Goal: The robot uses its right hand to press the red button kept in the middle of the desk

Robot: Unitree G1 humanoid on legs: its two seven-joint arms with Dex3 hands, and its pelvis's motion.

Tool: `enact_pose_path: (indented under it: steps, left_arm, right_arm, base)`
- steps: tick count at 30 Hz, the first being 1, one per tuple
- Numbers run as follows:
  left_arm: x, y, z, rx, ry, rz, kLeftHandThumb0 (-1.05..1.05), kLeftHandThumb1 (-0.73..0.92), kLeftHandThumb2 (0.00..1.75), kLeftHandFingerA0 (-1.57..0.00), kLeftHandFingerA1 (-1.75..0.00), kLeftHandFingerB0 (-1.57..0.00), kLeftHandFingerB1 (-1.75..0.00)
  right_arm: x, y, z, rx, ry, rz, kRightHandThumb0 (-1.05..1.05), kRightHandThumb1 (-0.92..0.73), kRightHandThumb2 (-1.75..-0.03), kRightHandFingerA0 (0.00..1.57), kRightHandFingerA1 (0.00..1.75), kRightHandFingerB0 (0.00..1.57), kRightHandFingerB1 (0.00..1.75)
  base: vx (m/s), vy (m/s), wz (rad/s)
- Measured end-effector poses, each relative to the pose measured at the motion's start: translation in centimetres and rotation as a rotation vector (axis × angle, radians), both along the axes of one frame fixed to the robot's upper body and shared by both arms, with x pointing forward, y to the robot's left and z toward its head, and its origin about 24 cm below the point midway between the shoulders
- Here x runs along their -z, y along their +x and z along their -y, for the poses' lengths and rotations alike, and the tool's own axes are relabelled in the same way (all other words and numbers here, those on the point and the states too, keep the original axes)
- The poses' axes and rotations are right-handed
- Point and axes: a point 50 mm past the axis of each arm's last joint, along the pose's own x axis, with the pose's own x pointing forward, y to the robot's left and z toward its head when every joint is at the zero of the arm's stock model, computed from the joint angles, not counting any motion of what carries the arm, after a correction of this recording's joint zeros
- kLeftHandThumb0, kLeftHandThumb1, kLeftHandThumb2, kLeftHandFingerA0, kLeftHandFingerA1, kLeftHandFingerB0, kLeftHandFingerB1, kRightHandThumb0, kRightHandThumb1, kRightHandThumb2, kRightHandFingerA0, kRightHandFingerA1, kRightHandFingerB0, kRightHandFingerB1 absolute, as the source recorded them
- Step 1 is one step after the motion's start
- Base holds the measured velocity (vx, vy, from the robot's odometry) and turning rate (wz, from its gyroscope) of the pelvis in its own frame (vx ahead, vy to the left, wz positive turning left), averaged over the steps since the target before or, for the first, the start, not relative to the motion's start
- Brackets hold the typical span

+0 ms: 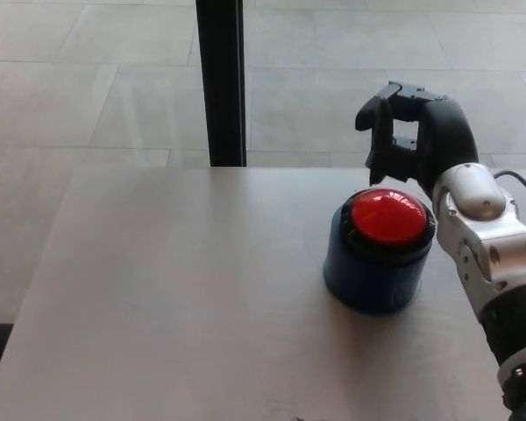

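Note:
A red dome button [387, 218] sits on top of a dark blue round base [373, 277], standing on the pale desk [175, 289] right of its middle. My right hand [409, 139] hangs just behind the button and above its far edge, fingers curled downward and apart, holding nothing. It does not touch the red dome. Its silver forearm [491, 250] runs down the picture's right side. My left hand does not show.
A black vertical post [221, 83] stands behind the desk's far edge, left of the button. Beyond it lies a grey tiled floor [88, 79]. The desk's left edge slants down toward the lower left corner.

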Motion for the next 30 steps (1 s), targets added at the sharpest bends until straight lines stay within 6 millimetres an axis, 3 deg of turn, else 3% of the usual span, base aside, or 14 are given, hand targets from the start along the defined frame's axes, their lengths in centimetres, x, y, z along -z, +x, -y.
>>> enact_pose_path:
  steps: [4, 7, 8, 10, 12, 13, 18, 19, 21, 23, 25, 29, 30]
  left_arm:
    - [0.0, 0.0, 0.0, 0.002, 0.0, -0.002, -0.48, 0.55, 1.11, -0.55, -1.32, -0.39, -1.04]
    - [0.1, -0.1, 0.0, 0.006, 0.003, -0.008, -0.48, 0.54, 1.12, -0.55, -1.37, -0.43, -1.09]
    - [0.1, -0.1, 0.0, 0.005, 0.002, -0.008, -0.49, 0.54, 1.1, -0.58, -1.3, -0.49, -1.05]
    - [0.1, -0.1, 0.0, 0.007, 0.003, -0.009, -0.49, 0.53, 1.1, -0.54, -1.36, -0.41, -1.09]
    - [0.1, -0.1, 0.0, 0.004, 0.002, -0.007, -0.5, 0.55, 1.11, -0.57, -1.27, -0.52, -1.09]
    - [0.1, -0.1, 0.0, 0.008, 0.004, -0.009, -0.5, 0.55, 1.09, -0.55, -1.27, -0.42, -1.04]
    - [0.1, 0.0, 0.1, 0.013, 0.006, -0.013, -0.5, 0.55, 1.13, -0.54, -1.31, -0.34, -1.03]
    - [0.1, 0.0, 0.1, 0.014, 0.006, -0.014, -0.49, 0.55, 1.12, -0.54, -1.35, -0.44, -1.1]
    - [0.1, 0.1, 0.1, 0.015, 0.006, -0.013, -0.5, 0.54, 1.15, -0.54, -1.38, -0.43, -1.12]
    - [0.0, 0.2, 0.1, 0.014, 0.005, -0.007, -0.52, 0.53, 1.13, -0.57, -1.3, -0.49, -1.09]
    - [-0.1, 0.2, 0.1, 0.016, 0.007, -0.007, -0.49, 0.53, 1.1, -0.53, -1.32, -0.36, -1.04]
    - [-0.1, 0.3, 0.0, 0.026, 0.015, -0.016, -0.5, 0.54, 1.1, -0.57, -1.28, -0.42, -1.02]
    - [-0.2, 0.3, 0.0, 0.027, 0.016, -0.017, -0.51, 0.52, 1.1, -0.5, -1.3, -0.35, -1.03]
  right_arm:
    - [1.0, -0.5, 0.2, 0.005, 0.018, -0.017, -0.16, -0.46, -1.28, 0.93, 1.75, 0.77, 1.57]
    - [1.5, -0.8, 0.0, 0.006, 0.041, -0.026, -0.17, -0.46, -1.28, 0.95, 1.75, 0.78, 1.56]
    - [1.6, -0.8, -0.1, 0.005, 0.046, -0.026, -0.18, -0.47, -1.26, 0.95, 1.75, 0.78, 1.57]
    - [1.7, -0.9, -0.2, 0.003, 0.054, -0.028, -0.18, -0.47, -1.26, 0.95, 1.75, 0.79, 1.57]
    - [1.8, -0.9, -0.4, 0.0, 0.06, -0.029, -0.17, -0.49, -1.25, 0.95, 1.75, 0.79, 1.57]
    - [1.9, -0.9, -0.5, -0.002, 0.068, -0.032, -0.16, -0.49, -1.26, 0.95, 1.75, 0.79, 1.57]
    - [2.2, -1.1, -0.9, -0.007, 0.091, -0.031, -0.17, -0.5, -1.27, 0.94, 1.75, 0.79, 1.49]
    - [2.3, -1.1, -1.0, -0.007, 0.093, -0.032, -0.17, -0.5, -1.27, 0.95, 1.75, 0.79, 1.5]
    - [2.5, -1.2, -1.1, -0.007, 0.095, -0.033, -0.18, -0.51, -1.27, 0.97, 1.75, 0.8, 1.53]
    - [2.7, -1.2, -1.1, -0.006, 0.09, -0.032, -0.18, -0.51, -1.25, 0.99, 1.75, 0.81, 1.56]
    - [3.0, -1.2, -1.1, -0.004, 0.084, -0.034, -0.19, -0.51, -1.23, 0.98, 1.75, 0.8, 1.57]
    - [3.5, -1.4, -0.9, 0.005, 0.083, -0.029, -0.19, -0.48, -1.28, 0.97, 1.75, 0.8, 1.59]
    - [3.6, -1.4, -0.8, 0.008, 0.084, -0.028, -0.2, -0.5, -1.27, 0.96, 1.75, 0.79, 1.59]
  base:
    - [0.0, 0.0, 0.0]
    - [0.0, 0.0, 0.0]
    - [0.0, 0.0, 0.0]
    - [0.0, 0.0, 0.0]
    - [0.0, 0.0, 0.0]
    - [0.0, 0.0, 0.0]
    - [0.0, 0.0, 0.0]
    - [0.0, 0.0, 0.0]
    - [0.0, 0.0, 0.0]
    - [0.0, 0.0, 0.0]
    - [0.0, 0.0, 0.0]
    - [0.0, 0.0, 0.0]
    - [0.0, 0.0, 0.0]
